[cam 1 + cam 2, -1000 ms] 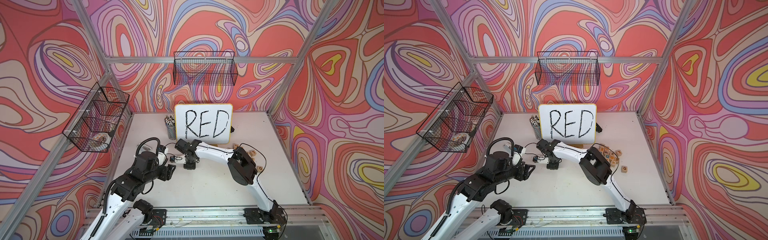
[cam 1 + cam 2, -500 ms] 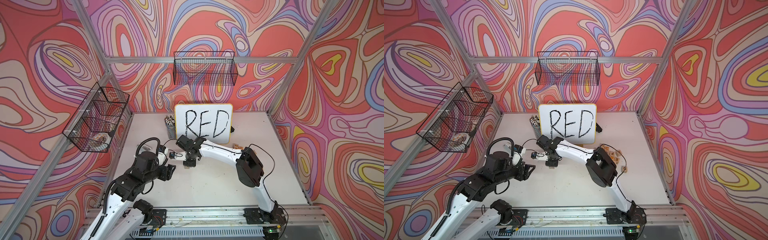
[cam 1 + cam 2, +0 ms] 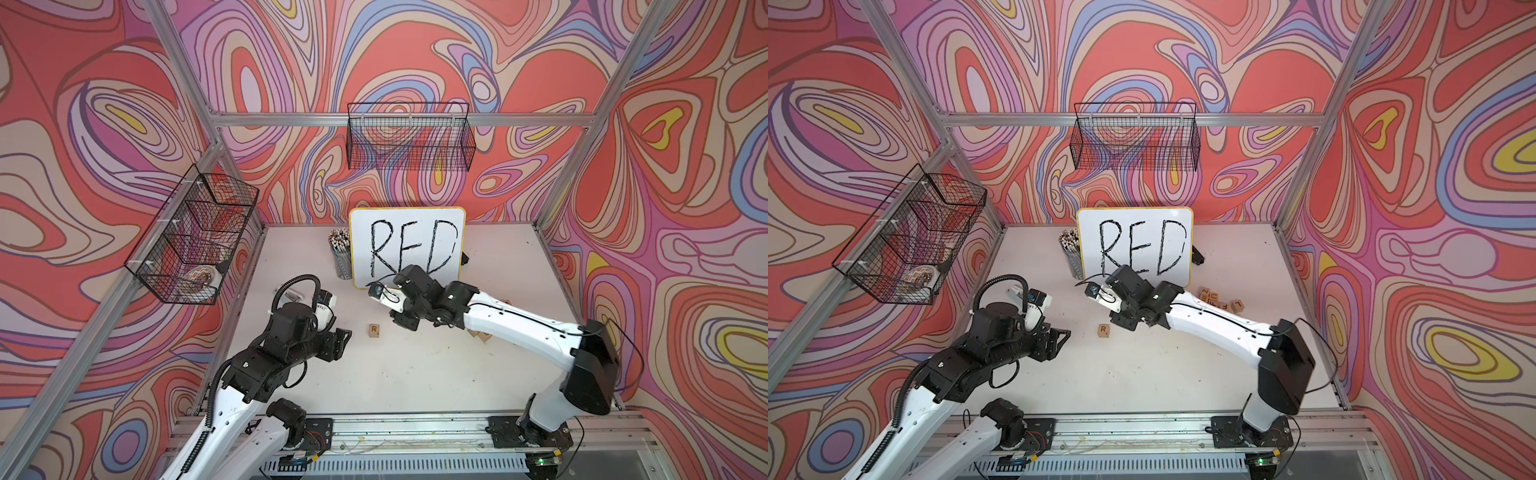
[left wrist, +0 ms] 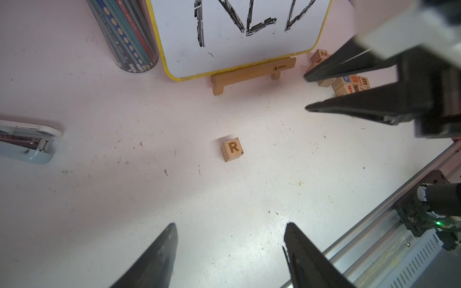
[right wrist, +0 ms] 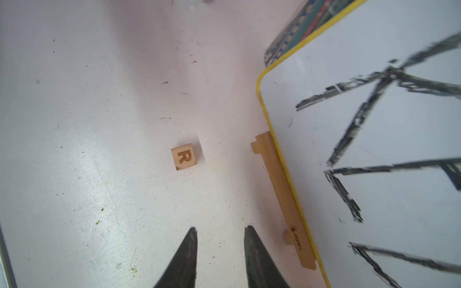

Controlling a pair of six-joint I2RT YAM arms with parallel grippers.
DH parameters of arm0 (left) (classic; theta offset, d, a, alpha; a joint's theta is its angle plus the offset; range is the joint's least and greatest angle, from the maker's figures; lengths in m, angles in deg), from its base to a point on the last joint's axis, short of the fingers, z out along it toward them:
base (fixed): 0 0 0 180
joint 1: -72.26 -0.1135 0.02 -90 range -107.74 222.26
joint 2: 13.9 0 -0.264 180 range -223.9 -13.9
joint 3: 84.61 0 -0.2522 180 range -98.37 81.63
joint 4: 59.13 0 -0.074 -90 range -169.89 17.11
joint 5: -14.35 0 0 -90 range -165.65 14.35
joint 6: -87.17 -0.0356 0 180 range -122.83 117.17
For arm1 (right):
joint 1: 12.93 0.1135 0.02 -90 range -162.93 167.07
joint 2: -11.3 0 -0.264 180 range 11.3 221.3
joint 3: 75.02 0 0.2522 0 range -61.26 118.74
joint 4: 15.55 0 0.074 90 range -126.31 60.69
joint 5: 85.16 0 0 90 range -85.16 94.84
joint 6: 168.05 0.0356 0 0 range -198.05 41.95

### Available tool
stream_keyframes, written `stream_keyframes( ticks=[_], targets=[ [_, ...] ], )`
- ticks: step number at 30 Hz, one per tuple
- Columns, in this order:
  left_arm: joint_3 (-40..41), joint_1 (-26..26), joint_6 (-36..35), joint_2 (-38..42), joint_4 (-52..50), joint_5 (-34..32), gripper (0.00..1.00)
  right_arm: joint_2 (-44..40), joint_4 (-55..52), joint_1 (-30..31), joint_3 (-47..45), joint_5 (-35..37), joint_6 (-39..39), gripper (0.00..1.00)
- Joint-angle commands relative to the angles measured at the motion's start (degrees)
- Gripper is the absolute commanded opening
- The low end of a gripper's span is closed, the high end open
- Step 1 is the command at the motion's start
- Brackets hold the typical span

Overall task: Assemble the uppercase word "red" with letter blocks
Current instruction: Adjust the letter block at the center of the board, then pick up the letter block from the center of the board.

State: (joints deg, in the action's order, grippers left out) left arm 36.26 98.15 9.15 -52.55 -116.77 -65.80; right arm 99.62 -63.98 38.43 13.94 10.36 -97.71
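One of the letter blocks, a small light-wood cube with a brown R [image 3: 374, 331] [image 3: 1103, 330] on top, lies alone on the white table in front of the whiteboard. The left wrist view shows the R block [image 4: 232, 149] upright, and the right wrist view shows the R block [image 5: 184, 156] too. My right gripper [image 3: 402, 323] [image 5: 220, 228] hovers just right of it, jaws narrowly apart and empty. My left gripper [image 3: 344, 333] [image 4: 230, 227] sits left of the block, open and empty. The right gripper [image 4: 306, 92] also appears in the left wrist view. I cannot pick out E and D for certain.
A cluster of other letter cubes [image 3: 1217, 301] [image 4: 344, 83] lies right of the whiteboard [image 3: 407, 245], which reads RED on a wooden stand. A cup of pencils [image 3: 341, 257] stands at its left. A pale blue stapler [image 4: 27, 142] lies far left. Wire baskets [image 3: 409, 137] hang on the walls.
My right gripper has drawn back to the right, off the R block, which now lies uncovered on the table. Its jaws have narrowed. The left arm has barely moved.
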Motion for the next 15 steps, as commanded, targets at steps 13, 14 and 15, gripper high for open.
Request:
stream_keyframes(
  ticks=[13,14,15],
  targets=[
    [-12.1,0.3,-7.0,-17.0,11.0,7.2,0.70,-13.8,-9.0,-24.5,-8.0,14.4,40.3,0.38],
    [-12.8,0.4,-7.3,-18.2,11.6,7.7,0.70,-13.7,-10.2,-26.1,-7.9,14.7,41.8,0.38],
    [-13.5,0.5,-7.6,-19.5,12.4,8.0,0.70,-13.5,-11.2,-28.2,-8.2,14.6,42.9,0.38]
  ],
)
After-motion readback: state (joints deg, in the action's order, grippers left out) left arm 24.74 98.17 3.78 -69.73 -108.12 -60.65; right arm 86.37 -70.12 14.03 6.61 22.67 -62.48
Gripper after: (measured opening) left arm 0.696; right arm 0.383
